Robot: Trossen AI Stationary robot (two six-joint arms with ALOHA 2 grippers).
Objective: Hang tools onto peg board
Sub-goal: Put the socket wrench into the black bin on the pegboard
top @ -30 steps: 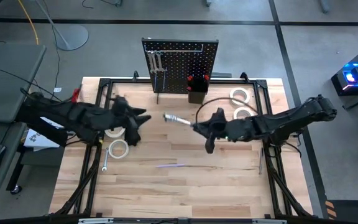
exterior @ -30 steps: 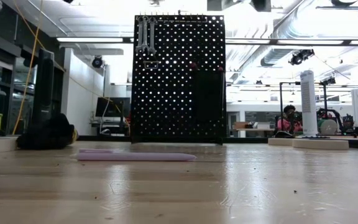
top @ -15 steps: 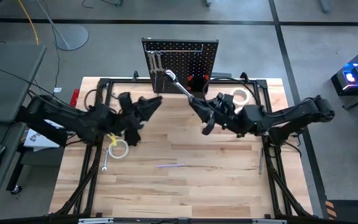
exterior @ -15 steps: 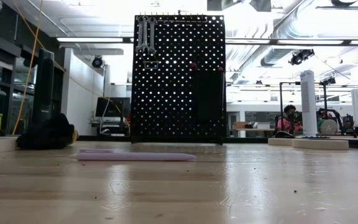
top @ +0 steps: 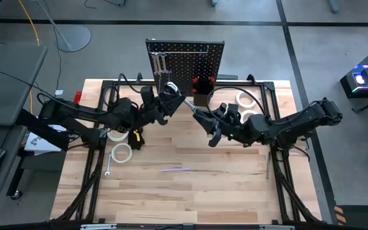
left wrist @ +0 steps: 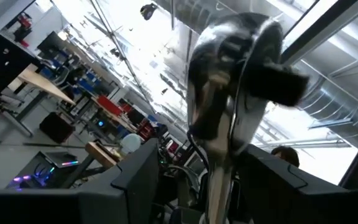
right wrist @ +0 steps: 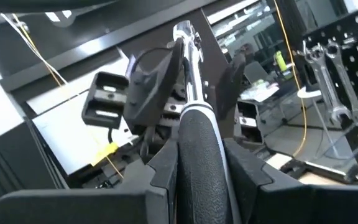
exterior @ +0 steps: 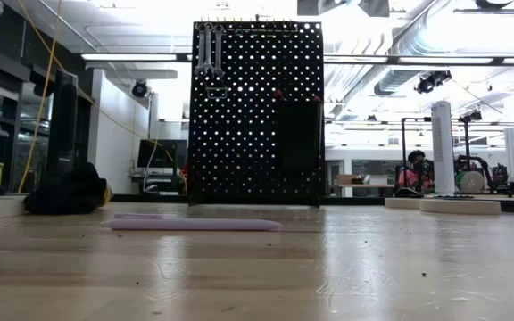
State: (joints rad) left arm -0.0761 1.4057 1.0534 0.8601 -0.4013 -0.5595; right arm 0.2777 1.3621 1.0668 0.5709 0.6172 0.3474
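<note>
Both arms reach in over the back of the tabletop and meet just in front of the peg board. The right pincer is clamped on the black grip of a ratchet wrench, which slants up toward the board. The left pincer sits at the tool's silver head with its fingers apart on either side of it; I cannot tell whether they touch the metal.

The right wrist view shows the black handle running out to the other arm's open fingers, with two silver wrenches hanging on the board. From the left wrist, the round head fills the view. The low view shows neither arm, only the board upright at the far edge.

Tape rolls lie near the left edge, more at the right rear; the front of the tabletop is open wood.
</note>
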